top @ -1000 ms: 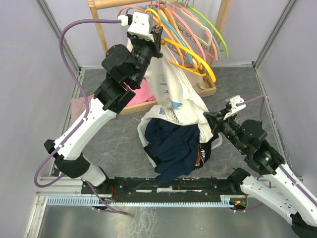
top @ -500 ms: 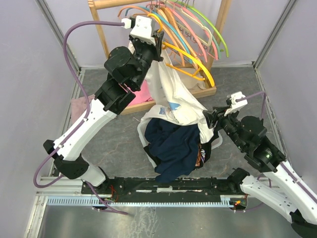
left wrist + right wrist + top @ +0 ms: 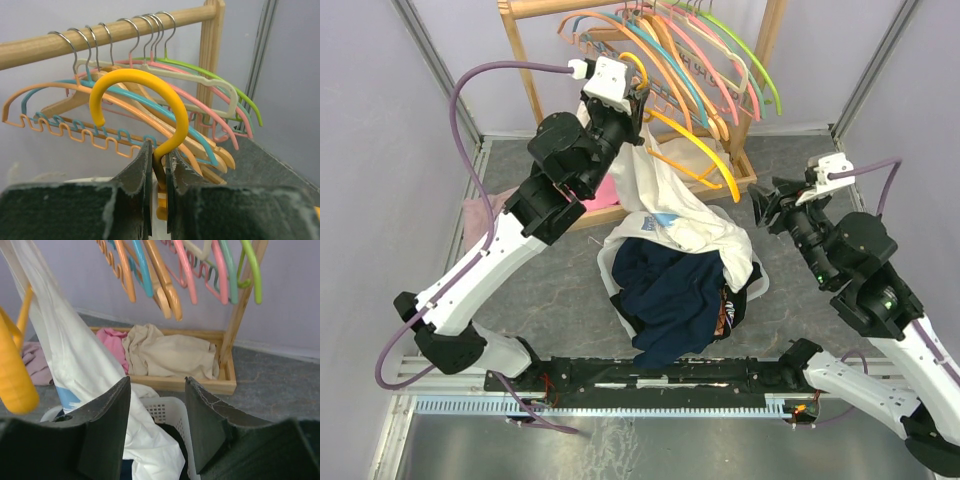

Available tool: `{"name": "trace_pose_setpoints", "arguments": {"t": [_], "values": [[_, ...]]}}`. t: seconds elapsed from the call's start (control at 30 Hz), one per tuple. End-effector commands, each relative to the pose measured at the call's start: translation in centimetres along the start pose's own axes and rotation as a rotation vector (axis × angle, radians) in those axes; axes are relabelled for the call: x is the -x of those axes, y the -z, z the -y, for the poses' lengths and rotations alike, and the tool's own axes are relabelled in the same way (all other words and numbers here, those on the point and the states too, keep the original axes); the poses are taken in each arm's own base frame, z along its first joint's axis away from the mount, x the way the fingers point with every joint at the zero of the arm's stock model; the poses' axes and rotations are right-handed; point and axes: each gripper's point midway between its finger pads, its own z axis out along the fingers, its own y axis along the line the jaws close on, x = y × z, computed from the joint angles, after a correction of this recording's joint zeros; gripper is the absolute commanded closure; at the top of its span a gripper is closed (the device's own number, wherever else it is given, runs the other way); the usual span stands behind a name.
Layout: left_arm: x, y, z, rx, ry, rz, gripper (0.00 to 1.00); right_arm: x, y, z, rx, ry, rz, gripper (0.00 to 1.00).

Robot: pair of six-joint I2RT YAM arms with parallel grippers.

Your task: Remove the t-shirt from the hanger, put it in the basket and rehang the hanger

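The left claw (image 3: 159,165) is clamped narrow on the neck of the yellow hanger (image 3: 135,74), just under its hook, and holds it up off the wooden rack (image 3: 520,60) that stands at the far edge of the surface (image 3: 550,290), in front of the row of other hangers (image 3: 720,60) on the rail. The white t-shirt (image 3: 665,195) is still on that hanger: it hangs from the part near the claw and runs down and toward the near edge, its lower end lying over the dark clothes (image 3: 670,290) piled in the white basket (image 3: 757,283) near the middle of the surface's near half. The hanger's arm on the robot's right shows bare and yellow from the top view, and in the right wrist view its rounded tip sits clear of the cloth, so one shoulder looks to be off already; whether the other shoulder is caught on the far arm is hidden behind the fabric and the left arm. The right claw (image 3: 156,390) stands wide with nothing between its fingers, raised toward the right edge of the surface and apart from the shirt, facing it. By my reading the job is roughly half done: the hanger is lifted and one side freed, while the remaining side has yet to slide off so the shirt can drop free into the basket, which probably calls for the right claw to take hold of the cloth and pull it down and away.
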Motion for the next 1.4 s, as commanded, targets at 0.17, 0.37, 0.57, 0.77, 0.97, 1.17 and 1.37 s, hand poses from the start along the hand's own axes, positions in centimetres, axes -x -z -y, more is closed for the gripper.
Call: {"name": "trace_pose_setpoints", "arguments": {"t": [0.17,0.37,0.57,0.77,0.97,1.17,1.37], "values": [[1.5,0.8,0.7,-0.054,0.065,0.068,0.97,9.2,1.2,-0.8,0.063,-0.012,0.203,0.45],[-0.1,-0.3,1.7,-0.073,0.067,0.040,0.97,12.0,1.1,-3.0,0.172,-0.036,0.235,0.44],[-1.0,-1.3,2.9,-0.088,0.051,0.023,0.97,12.8,-0.4,-5.5,0.269,-0.061,0.205,0.43],[-1.2,-1.7,3.6,-0.086,0.021,0.018,0.97,11.5,-1.8,-8.0,0.367,-0.076,0.146,0.43],[-0.6,-1.4,4.5,-0.109,0.001,0.033,0.97,9.1,-3.3,-8.7,0.374,-0.060,0.050,0.42],[-0.3,-0.9,5.1,-0.124,-0.011,0.040,0.97,7.5,-3.9,-9.1,0.383,-0.055,0.001,0.43],[-0.1,-0.7,5.5,-0.132,-0.028,0.054,0.97,6.8,-3.9,-9.0,0.379,-0.052,-0.017,0.52]]}}
